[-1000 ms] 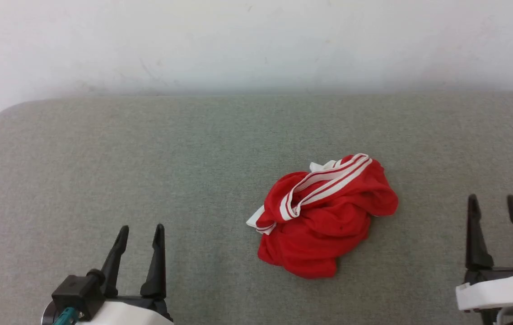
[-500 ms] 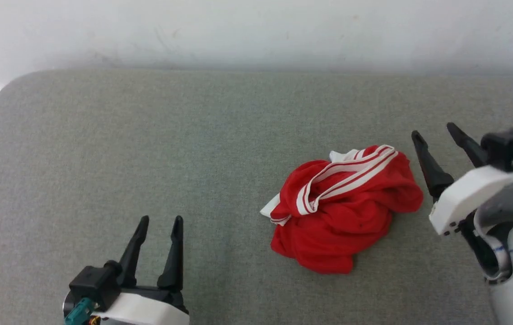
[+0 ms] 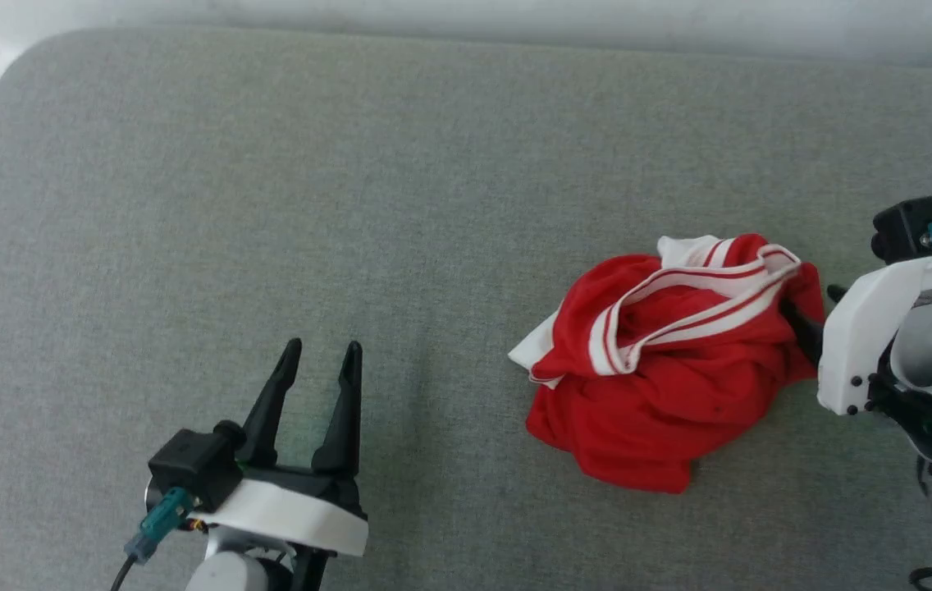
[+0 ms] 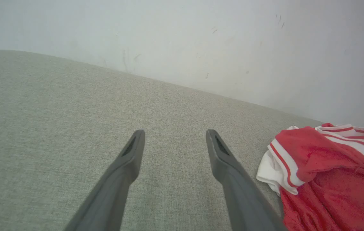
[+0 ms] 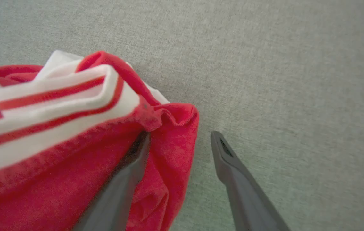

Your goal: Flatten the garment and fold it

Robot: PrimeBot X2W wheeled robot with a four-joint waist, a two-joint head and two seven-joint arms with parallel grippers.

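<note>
1. Half a second ago my right claw [image 5: 180, 136] stood just beside the shirt [image 3: 663, 386]. Now it is at the shirt's right edge. My head camera has moved too.
2. The shirt is thin red cloth, crumpled in a heap, with striped white-and-red trim [image 3: 704, 283] on top. The table [image 3: 269, 164] has a rough grey cloth cover.
3. My right claw is spread wide and grips nothing. One finger is tucked into a red fold, the other is over bare table.
4. My left claw [image 3: 324, 349], also wide and empty, is well apart, left of the shirt.
</note>
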